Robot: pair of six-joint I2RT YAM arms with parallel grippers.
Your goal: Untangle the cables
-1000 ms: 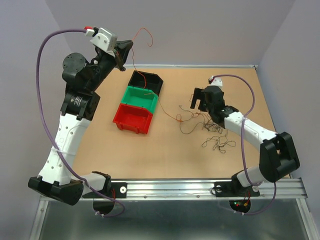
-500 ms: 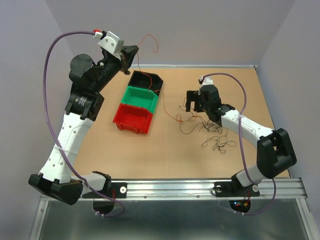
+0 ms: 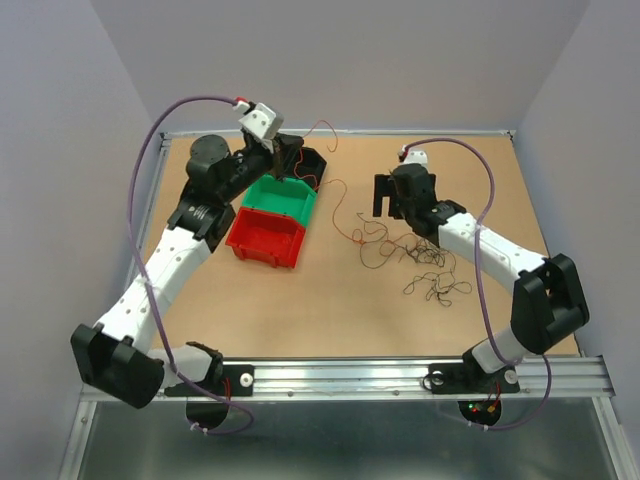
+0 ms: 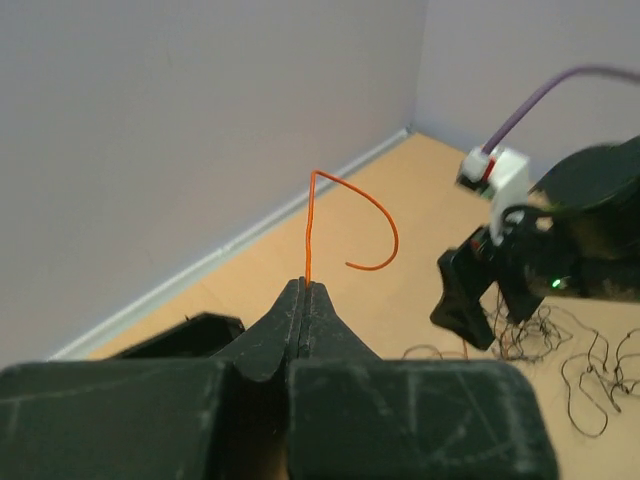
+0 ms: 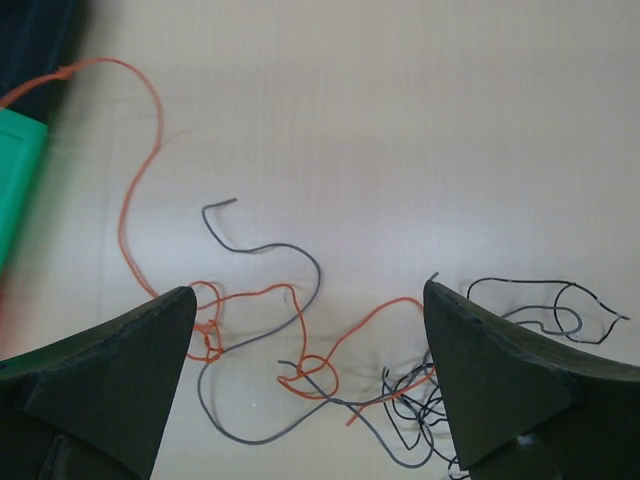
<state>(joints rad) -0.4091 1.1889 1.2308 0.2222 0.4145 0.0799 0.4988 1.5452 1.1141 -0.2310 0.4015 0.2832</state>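
Most of the cables (image 3: 425,265) lie in one messy clump on the right side of the bench (image 3: 300,310), so the job looks far from done. One orange strand (image 4: 345,215) is lifted up. The left tool (image 4: 303,288) pinches it tight above the black bin (image 3: 318,165) and green bin (image 3: 290,200). The right tool (image 5: 308,292) hangs spread wide over the clump, holding nothing. No words or labels can be read anywhere.

one thin orange wire (image 4: 309,225) sticks up from the closed tips of the left gripper (image 4: 303,292) and bends over like a hook. a long orange strand (image 5: 125,215) runs across the table (image 3: 320,310) into a messy clump (image 3: 425,262) of thin curly orange, grey and black wires, all looped over each other.
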